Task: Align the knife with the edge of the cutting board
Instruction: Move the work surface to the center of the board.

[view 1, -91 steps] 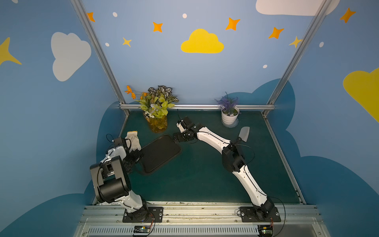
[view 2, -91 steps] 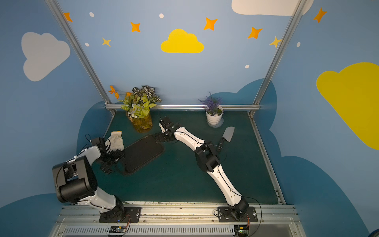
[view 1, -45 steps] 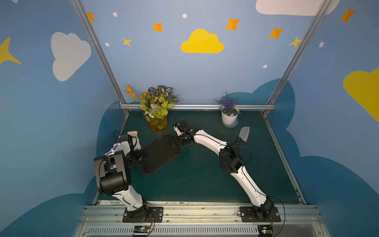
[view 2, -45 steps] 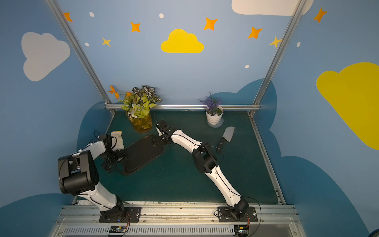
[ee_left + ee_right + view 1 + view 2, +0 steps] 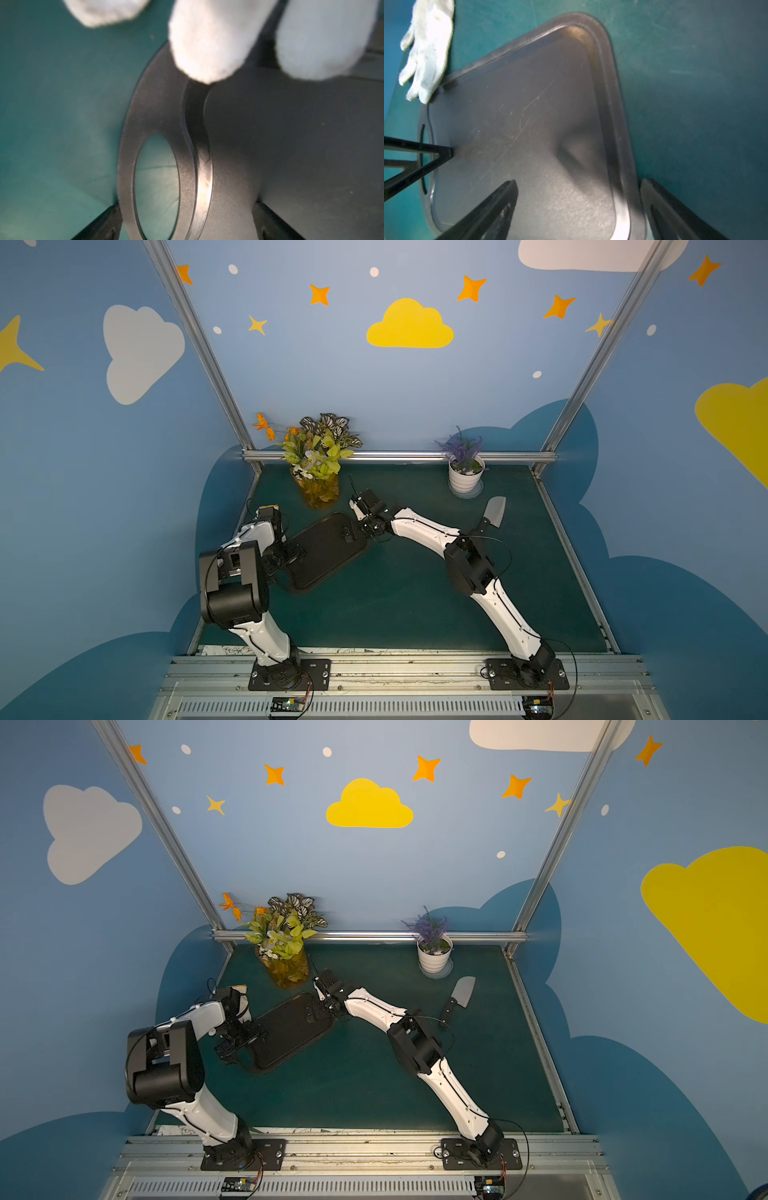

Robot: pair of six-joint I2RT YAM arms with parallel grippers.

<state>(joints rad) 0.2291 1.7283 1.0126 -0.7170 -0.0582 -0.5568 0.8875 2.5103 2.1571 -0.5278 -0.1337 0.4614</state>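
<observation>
Currently spread wide: right pincer [image 5: 579, 182] over board [image 5: 324, 551] corner, left pincer [image 5: 187, 205] over its hole end. Lying on table [image 5: 415, 605], well apart from right pincer: knife [image 5: 494, 510]. Likely stiff, light, slick-bladed; better pinched across handle [image 5: 482, 526].

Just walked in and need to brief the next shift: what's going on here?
Both arms are at the cutting board. The left hand is open over its handle-hole end, and the right hand is open, straddling the rim at the opposite end. Neither is closed on anything. The knife lies apart on the mat, near the white pot.
</observation>
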